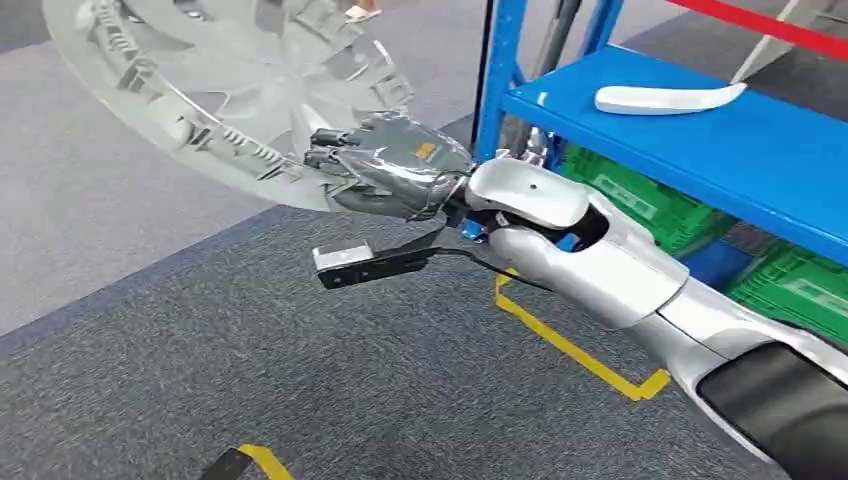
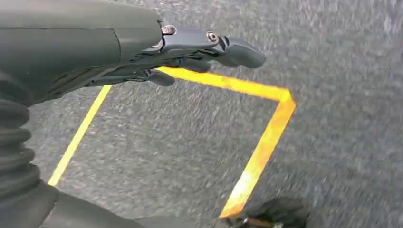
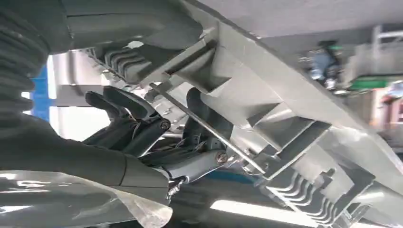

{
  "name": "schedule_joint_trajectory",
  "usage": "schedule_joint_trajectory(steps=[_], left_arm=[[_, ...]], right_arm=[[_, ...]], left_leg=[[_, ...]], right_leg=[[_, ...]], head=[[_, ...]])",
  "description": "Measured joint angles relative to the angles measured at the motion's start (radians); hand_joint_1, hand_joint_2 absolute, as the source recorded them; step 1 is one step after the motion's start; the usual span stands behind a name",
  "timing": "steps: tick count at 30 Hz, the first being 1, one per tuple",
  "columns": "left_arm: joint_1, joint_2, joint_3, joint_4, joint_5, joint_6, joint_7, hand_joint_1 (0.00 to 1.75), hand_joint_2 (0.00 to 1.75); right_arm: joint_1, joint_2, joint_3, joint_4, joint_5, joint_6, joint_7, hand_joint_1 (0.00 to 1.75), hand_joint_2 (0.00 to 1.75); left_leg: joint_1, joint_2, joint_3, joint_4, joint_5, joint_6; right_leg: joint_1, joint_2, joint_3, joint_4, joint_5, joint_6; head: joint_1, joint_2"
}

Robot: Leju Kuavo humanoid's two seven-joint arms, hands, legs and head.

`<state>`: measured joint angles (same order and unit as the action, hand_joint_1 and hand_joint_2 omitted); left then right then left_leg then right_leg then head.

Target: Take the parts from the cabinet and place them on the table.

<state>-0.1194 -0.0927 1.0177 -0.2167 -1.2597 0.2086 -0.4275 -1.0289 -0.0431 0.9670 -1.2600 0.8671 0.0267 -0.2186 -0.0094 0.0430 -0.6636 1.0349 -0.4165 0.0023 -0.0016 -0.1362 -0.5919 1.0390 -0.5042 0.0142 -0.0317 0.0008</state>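
Grey carpet (image 1: 250, 370) lies open below my right hand (image 1: 395, 165), which grips the silver wheel cover (image 1: 215, 85) by its rim, top cut off; my left hand (image 2: 190, 47) hangs empty, fingers loosely extended.

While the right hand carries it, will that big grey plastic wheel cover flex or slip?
The grey plastic wheel cover looks thin and ribbed, so probably light, fairly stiff. The right hand grips only its rim, so it may wobble or lever loose.
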Motion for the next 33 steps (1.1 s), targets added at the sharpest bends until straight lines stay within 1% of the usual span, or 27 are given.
schedule_joint_trajectory(steps=[1, 2, 3, 5, 6, 7, 8, 9, 10, 11, 12, 14, 15, 16, 17, 18, 20, 21, 22, 23, 24, 25, 26, 27, 28, 31, 33], left_arm=[[0.002, 0.0, 0.0, 0.0, 0.007, 0.004, -0.017, 0.0, 1.75], [0.0, -0.002, 0.0, 0.0, 0.014, 0.004, -0.034, 0.0, 1.75], [-0.005, -0.001, 0.001, 0.0, 0.018, 0.0, -0.043, 0.0, 1.75], [-0.011, -0.002, 0.002, 0.0, 0.023, -0.028, -0.05, 0.0, 1.75], [-0.011, -0.002, 0.003, 0.0, 0.028, -0.049, -0.052, 0.0, 1.75], [-0.01, -0.001, 0.006, 0.0, 0.03, -0.074, -0.054, 0.0, 1.75], [-0.008, -0.001, 0.007, 0.0, 0.03, -0.089, -0.054, 0.0, 1.75], [-0.007, -0.001, 0.007, 0.0, 0.03, -0.093, -0.054, 0.0, 1.75], [-0.007, -0.002, 0.008, 0.0, 0.03, -0.094, -0.053, 0.0, 1.75], [-0.008, -0.002, 0.008, 0.0, 0.031, -0.1, -0.053, 0.0, 1.75], [-0.011, -0.001, 0.008, 0.0, 0.031, -0.101, -0.053, 0.0, 1.75], [-0.007, -0.001, 0.008, 0.0, 0.031, -0.101, -0.052, 0.0, 1.75], [-0.004, -0.001, 0.009, 0.0, 0.03, -0.101, -0.052, 0.0, 1.75], [-0.003, 0.004, 0.009, 0.0, 0.03, -0.101, -0.052, 0.0, 1.75], [-0.002, 0.001, 0.009, 0.0, 0.03, -0.101, -0.052, 0.0, 1.75], [-0.006, 0.001, 0.009, 0.0, 0.029, -0.101, -0.052, 0.0, 1.75], [-0.014, 0.0, 0.009, 0.001, 0.029, -0.1, -0.052, 0.0, 1.75], [-0.014, -0.001, 0.009, 0.001, 0.029, -0.1, -0.052, 0.0, 1.75], [-0.013, -0.001, 0.009, 0.001, 0.029, -0.1, -0.052, 0.0, 1.75], [-0.011, -0.001, 0.009, 0.001, 0.029, -0.099, -0.052, 0.0, 1.75], [-0.011, -0.001, 0.009, 0.001, 0.029, -0.098, -0.052, 0.0, 1.75], [-0.012, -0.001, 0.009, 0.001, 0.029, -0.096, -0.052, 0.0, 1.75], [-0.012, -0.001, 0.008, 0.001, 0.029, -0.096, -0.052, 0.0, 1.75], [-0.014, -0.001, 0.008, 0.001, 0.029, -0.096, -0.052, 0.0, 1.75], [-0.017, -0.002, 0.008, 0.001, 0.028, -0.096, -0.052, 0.0, 1.75], [-0.012, 0.0, 0.008, 0.001, 0.028, -0.096, -0.052, 0.0, 1.75], [-0.013, -0.002, 0.008, 0.001, 0.028, -0.095, -0.052, 0.0, 1.75]], right_arm=[[0.001, 0.0, 0.0, 0.001, 0.0, 0.0, 0.0, 1.75, 1.75], [0.001, -0.001, 0.0, 0.003, -0.001, -0.003, 0.0, 1.75, 1.75], [0.002, -0.002, 0.0, 0.003, -0.001, -0.007, -0.001, 1.75, 1.75], [0.002, -0.005, 0.003, 0.008, -0.001, -0.013, -0.002, 1.75, 1.75], [0.004, -0.005, 0.006, 0.01, 0.0, -0.014, -0.002, 1.75, 1.75], [0.006, -0.005, 0.01, 0.01, 0.0, -0.014, -0.002, 1.75, 1.75], [0.007, -0.005, 0.013, 0.01, 0.0, -0.014, -0.002, 1.75, 1.75], [0.006, -0.004, 0.014, 0.01, 0.0, -0.014, -0.002, 1.75, 1.75], [0.006, -0.004, 0.015, 0.01, 0.0, -0.014, -0.002, 1.75, 1.75], [0.005, -0.004, 0.015, 0.01, 0.0, -0.014, -0.002, 1.75, 1.75], [0.003, -0.004, 0.015, 0.011, -0.001, -0.015, -0.003, 1.75, 1.75], [0.004, -0.004, 0.015, 0.011, 0.0, -0.017, -0.003, 1.75, 1.75], [0.003, -0.003, 0.016, 0.011, 0.0, -0.016, -0.003, 1.75, 1.75], [0.003, 0.0, 0.015, 0.011, 0.0, -0.017, -0.003, 1.75, 1.75], [0.003, 0.001, 0.016, 0.011, 0.0, -0.017, -0.003, 1.75, 1.75], [0.0, 0.005, 0.014, 0.011, 0.0, -0.017, -0.002, 1.75, 1.75], [-0.003, 0.005, 0.014, 0.012, 0.0, -0.017, -0.002, 1.75, 1.75], [-0.003, 0.005, 0.015, 0.012, 0.0, -0.017, -0.003, 1.75, 1.75], [-0.003, 0.005, 0.015, 0.012, -0.001, -0.017, -0.003, 1.75, 1.75], [-0.003, 0.005, 0.015, 0.012, -0.001, -0.017, -0.003, 1.75, 1.75], [-0.003, 0.005, 0.015, 0.012, -0.001, -0.017, -0.004, 1.75, 1.75], [-0.003, 0.005, 0.015, 0.012, -0.001, -0.017, -0.005, 1.75, 1.75], [-0.003, 0.005, 0.013, 0.012, -0.001, -0.017, -0.005, 1.75, 1.75], [-0.004, 0.004, 0.012, 0.013, -0.002, -0.017, -0.005, 1.75, 1.75], [-0.004, 0.004, 0.012, 0.013, -0.003, -0.017, -0.005, 1.75, 1.75], [-0.004, 0.005, 0.013, 0.013, -0.003, -0.017, -0.006, 1.75, 1.75], [-0.006, 0.004, 0.011, 0.013, -0.004, -0.018, -0.006, 1.75, 1.75]], left_leg=[[0.007, -0.011, 0.008, -0.007, 0.004, 0.009], [0.008, -0.021, 0.008, -0.007, 0.004, 0.013], [0.009, -0.032, 0.007, -0.006, 0.004, 0.023], [0.008, -0.058, 0.007, -0.006, 0.003, 0.028], [0.007, -0.072, 0.008, -0.006, 0.002, 0.029], [0.007, -0.087, 0.009, -0.006, 0.002, 0.029], [0.008, -0.102, 0.009, -0.005, 0.002, 0.028], [0.009, -0.118, 0.01, -0.003, 0.001, 0.027], [0.012, -0.133, 0.01, 0.001, -0.001, 0.024], [0.015, -0.146, 0.006, 0.006, -0.004, 0.018], [0.012, -0.159, -0.005, 0.02, -0.005, 0.01], [0.022, -0.181, -0.011, 0.008, 0.004, -0.004], [0.024, -0.194, -0.012, 0.006, 0.008, -0.011], [0.023, -0.201, -0.015, 0.007, 0.004, -0.014], [0.014, -0.141, -0.019, 0.024, -0.008, -0.018], [0.013, -0.097, -0.038, 0.069, -0.035, -0.023], [0.018, -0.059, -0.109, 0.221, -0.097, -0.03], [0.019, -0.055, -0.131, 0.267, -0.11, -0.03], [0.02, -0.053, -0.138, 0.281, -0.105, -0.031], [0.02, -0.052, -0.122, 0.249, -0.076, -0.03], [0.02, -0.048, -0.093, 0.189, -0.04, -0.028], [0.018, -0.035, -0.052, 0.107, 0.002, -0.024], [0.013, 0.002, -0.014, 0.029, 0.019, -0.019], [-0.006, 0.033, -0.005, 0.024, 0.005, -0.015], [-0.004, 0.027, -0.004, 0.007, 0.001, -0.004], [-0.005, -0.006, -0.002, 0.001, 0.001, 0.009], [0.005, -0.026, 0.008, -0.006, 0.004, 0.02]], right_leg=[[-0.007, 0.032, -0.013, 0.007, -0.012, 0.008], [-0.01, 0.084, -0.024, 0.041, -0.031, 0.007], [-0.01, 0.113, -0.056, 0.109, -0.065, 0.004], [-0.009, 0.133, -0.137, 0.261, -0.125, 0.005], [-0.009, 0.135, -0.167, 0.309, -0.132, 0.006], [-0.009, 0.135, -0.173, 0.306, -0.115, 0.005], [-0.009, 0.135, -0.158, 0.261, -0.077, 0.004], [-0.01, 0.14, -0.122, 0.183, -0.028, 0.002], [-0.012, 0.157, -0.081, 0.096, 0.015, 0.0], [-0.017, 0.206, -0.057, 0.039, 0.025, -0.001], [-0.025, 0.23, -0.037, 0.015, 0.017, 0.002], [-0.013, 0.208, -0.038, 0.024, 0.018, 0.001], [-0.013, 0.197, -0.035, 0.021, 0.02, -0.004], [-0.024, 0.18, -0.028, 0.011, 0.024, -0.011], [-0.02, 0.17, -0.022, 0.007, 0.024, -0.013], [-0.018, 0.156, -0.019, 0.007, 0.022, -0.019], [-0.011, 0.124, -0.014, 0.007, 0.017, -0.026], [-0.01, 0.113, -0.013, 0.007, 0.014, -0.027], [-0.009, 0.1, -0.012, 0.007, 0.012, -0.027], [-0.008, 0.087, -0.01, 0.007, 0.01, -0.027], [-0.007, 0.077, -0.007, 0.007, 0.007, -0.026], [-0.006, 0.067, -0.002, 0.007, 0.003, -0.026], [-0.005, 0.056, 0.003, 0.007, -0.001, -0.022], [0.003, 0.049, 0.002, 0.005, -0.003, -0.018], [0.005, 0.044, 0.001, 0.006, -0.006, -0.014], [0.006, 0.009, 0.016, -0.001, -0.014, 0.002], [-0.004, 0.096, -0.013, 0.051, -0.046, 0.007]], head=[[-0.002, 0.0], [0.0, 0.0], [0.004, 0.0], [0.007, 0.0], [0.007, 0.0], [0.007, 0.0], [0.008, 0.0], [0.007, 0.0], [0.007, 0.0], [0.008, 0.0], [0.006, 0.0], [0.007, 0.0], [0.008, 0.0], [0.007, 0.0], [0.007, 0.0], [-0.01, 0.0], [-0.008, 0.0], [-0.008, 0.0], [-0.008, 0.0], [-0.008, 0.0], [-0.009, 0.0], [-0.008, 0.0], [-0.008, 0.0], [-0.009, 0.0], [-0.008, 0.0], [-0.007, 0.0], [-0.005, 0.0]])
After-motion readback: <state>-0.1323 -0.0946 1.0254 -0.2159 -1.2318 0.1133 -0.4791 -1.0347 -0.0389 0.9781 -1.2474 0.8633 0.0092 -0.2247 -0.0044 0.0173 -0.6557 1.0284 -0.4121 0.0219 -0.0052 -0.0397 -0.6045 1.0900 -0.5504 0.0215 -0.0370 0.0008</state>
